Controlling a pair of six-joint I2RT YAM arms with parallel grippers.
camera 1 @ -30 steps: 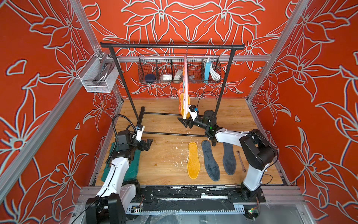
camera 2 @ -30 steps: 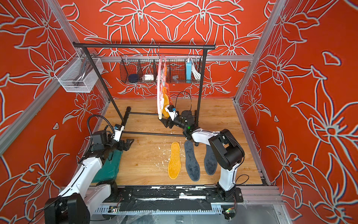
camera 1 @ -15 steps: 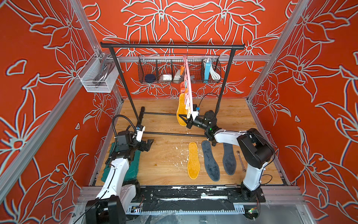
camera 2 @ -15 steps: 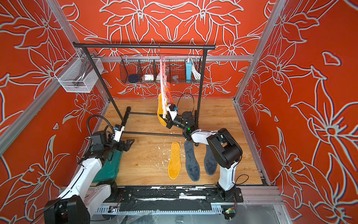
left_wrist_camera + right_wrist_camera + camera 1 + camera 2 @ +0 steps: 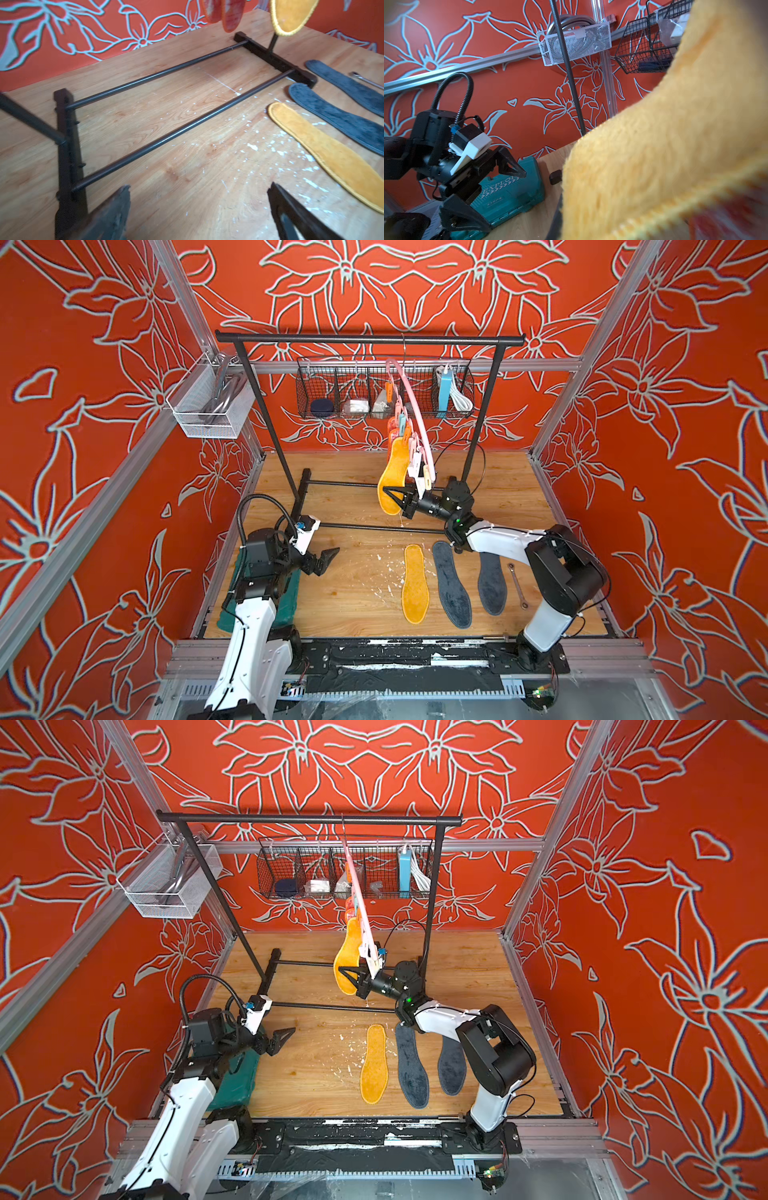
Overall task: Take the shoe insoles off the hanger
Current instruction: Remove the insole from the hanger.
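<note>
1. Pink hanger (image 5: 411,406): hooked on the black rack bar (image 5: 365,339) at 12 o'clock, swung out so its low end tips toward 6.
2. Hanging mustard insole (image 5: 392,477): clipped on, dangling, its lower end pinched in the right hand (image 5: 392,493).
3. Red-pink insoles (image 5: 392,427): clipped just behind it, mostly hidden.
4. Flat mustard insole (image 5: 415,585) and two dark grey insoles (image 5: 451,585): side by side on the counter (image 5: 353,593) around 5 o'clock, lying lengthwise from 12 to 6.

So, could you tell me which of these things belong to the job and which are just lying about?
Job: hanger; hanging yellow insole; red insoles; loose yellow insole; grey insoles.
Lying about: rack; wire basket; mesh basket; teal case; wrench.
</note>
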